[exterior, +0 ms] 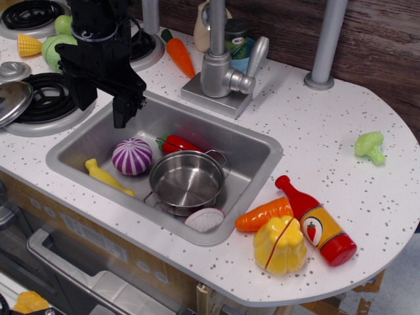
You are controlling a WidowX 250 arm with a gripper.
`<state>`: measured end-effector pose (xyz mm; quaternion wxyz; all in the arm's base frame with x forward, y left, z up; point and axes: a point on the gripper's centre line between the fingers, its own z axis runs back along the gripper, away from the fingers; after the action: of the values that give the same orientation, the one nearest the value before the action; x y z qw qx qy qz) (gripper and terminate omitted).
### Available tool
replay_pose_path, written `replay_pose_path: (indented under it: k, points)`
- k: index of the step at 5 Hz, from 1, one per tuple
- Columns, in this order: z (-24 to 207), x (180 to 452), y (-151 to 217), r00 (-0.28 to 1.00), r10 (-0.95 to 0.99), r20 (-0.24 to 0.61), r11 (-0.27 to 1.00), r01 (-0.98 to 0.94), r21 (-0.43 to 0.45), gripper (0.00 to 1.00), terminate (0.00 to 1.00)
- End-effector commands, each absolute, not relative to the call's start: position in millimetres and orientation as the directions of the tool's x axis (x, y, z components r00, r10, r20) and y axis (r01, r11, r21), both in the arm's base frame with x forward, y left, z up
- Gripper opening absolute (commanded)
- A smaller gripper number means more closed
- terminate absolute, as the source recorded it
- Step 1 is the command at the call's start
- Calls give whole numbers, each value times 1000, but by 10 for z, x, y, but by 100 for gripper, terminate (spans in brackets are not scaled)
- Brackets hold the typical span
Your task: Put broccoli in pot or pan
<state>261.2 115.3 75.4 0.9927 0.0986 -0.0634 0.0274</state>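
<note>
Yellow plastic marks the nearest item: a toy bell pepper (279, 244) at 5 o'clock on the speckled white counter (328, 111). Touching it at its 1 o'clock side lies a red sauce bottle (315, 220), tilted flat, and at its 11 o'clock an orange carrot (262, 214) rests by the sink's rim.

The steel sink (252, 147) sits at centre frame and holds several items. The pot (186, 180) stands upright in the basin, empty, with wire loop handles. A cut radish slice (205, 219) lies at the pot's 5 o'clock, against the front wall. A purple onion (132, 156) sits just beside the pot at 9 o'clock. A yellow squash-like piece (105, 176) lies at the onion's 8 o'clock. A red pepper (176, 144) lies behind the pot at 12 o'clock.

The broccoli (370, 146) lies on the counter at 3 o'clock, well apart from the sink and from the pot.

The black gripper (125, 108) hangs over the sink's far left corner at 10 o'clock, holding nothing visible; its jaws are spread.

Behind the sink stands the grey faucet (223, 69). A second carrot (178, 54) lies at 12 o'clock. At 9 o'clock a steel lid (13, 100) rests on a burner (46, 108); green cabbage (54, 47) and corn (29, 44) lie at 10 o'clock.
</note>
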Motion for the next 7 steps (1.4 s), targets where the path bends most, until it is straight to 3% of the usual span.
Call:
replay_pose_path:
  k: [1,2,4,6,7]
  points:
    - [754,2612,1153,990,42,131,979,-67,192,100,0]
    - [731,2481,1215,989,38,144,985,-61,159,100,0]
    - [706,2540,1183,988,73,133,990,-89,113,100,0]
    - [815,3087,555,983,99,158,985,-119,125,100,0]
    - [986,3359,55,982,93,166,987,-112,111,100,0]
